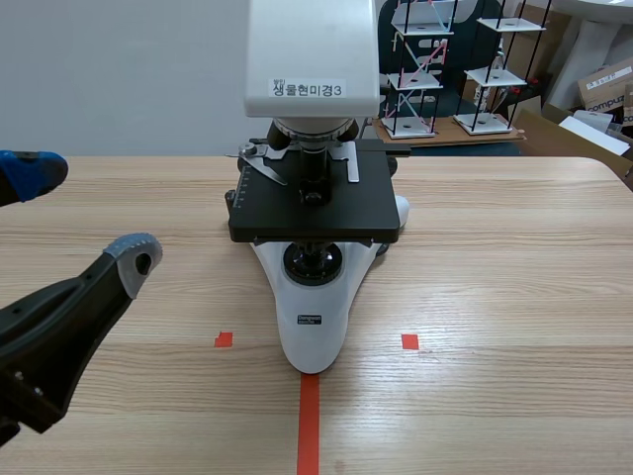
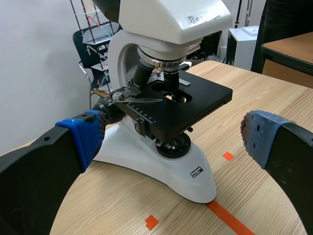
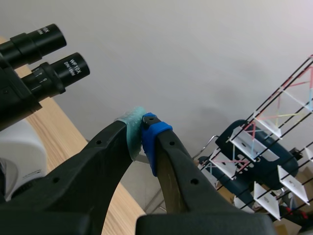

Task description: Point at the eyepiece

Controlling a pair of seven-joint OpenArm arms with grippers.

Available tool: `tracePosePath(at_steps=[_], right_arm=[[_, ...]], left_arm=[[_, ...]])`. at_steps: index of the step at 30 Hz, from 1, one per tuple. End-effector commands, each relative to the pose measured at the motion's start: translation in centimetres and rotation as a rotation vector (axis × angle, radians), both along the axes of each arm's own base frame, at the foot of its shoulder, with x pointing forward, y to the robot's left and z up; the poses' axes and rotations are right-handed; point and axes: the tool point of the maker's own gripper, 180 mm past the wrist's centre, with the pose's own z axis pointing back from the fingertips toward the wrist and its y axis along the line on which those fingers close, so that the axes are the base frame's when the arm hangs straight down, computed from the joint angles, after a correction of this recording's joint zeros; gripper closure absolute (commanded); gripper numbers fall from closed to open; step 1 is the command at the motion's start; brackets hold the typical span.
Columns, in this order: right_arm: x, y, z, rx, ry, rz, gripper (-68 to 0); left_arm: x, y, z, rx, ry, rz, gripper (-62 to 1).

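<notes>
A white microscope [image 1: 313, 307] with a black stage stands mid-table; its head carries a label. In the left wrist view the microscope [image 2: 166, 161] lies ahead of my left gripper [image 2: 168, 134], which is open, one blue pad on each side. In the scene view the left gripper [image 1: 84, 213] hangs low at the left, well short of the base. My right gripper [image 3: 143, 129] is shut on nothing, raised high. Two black eyepieces [image 3: 61, 71] sit just beside its tips, a short gap away. The right arm does not show in the scene view.
The wooden table [image 1: 514, 257] spreads around the microscope, with orange-red tape marks near the front. Behind it stand wire racks holding white plates [image 1: 490, 74] and cardboard boxes [image 1: 603, 89] at the far right.
</notes>
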Motion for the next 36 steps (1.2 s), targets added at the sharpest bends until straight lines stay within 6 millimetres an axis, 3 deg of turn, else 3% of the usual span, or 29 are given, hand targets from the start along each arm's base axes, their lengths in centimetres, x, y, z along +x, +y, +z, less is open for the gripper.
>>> tracePosePath(at_steps=[1, 12, 36], right_arm=[[0.0, -0.2, 1.7, 0.003, -0.043, -0.007, -1.5], [1.4, 1.2, 0.9, 0.038, -0.026, -0.003, -1.5], [1.3, 1.8, 0.8, 0.051, -0.027, 0.013, -1.5]], left_arm=[[0.0, 0.0, 0.7, -0.015, -0.019, 0.0, -58.1], [0.1, -0.1, 0.7, -0.012, -0.022, -0.001, -58.1], [0.1, -0.1, 0.7, -0.012, -0.022, -0.001, -58.1]])
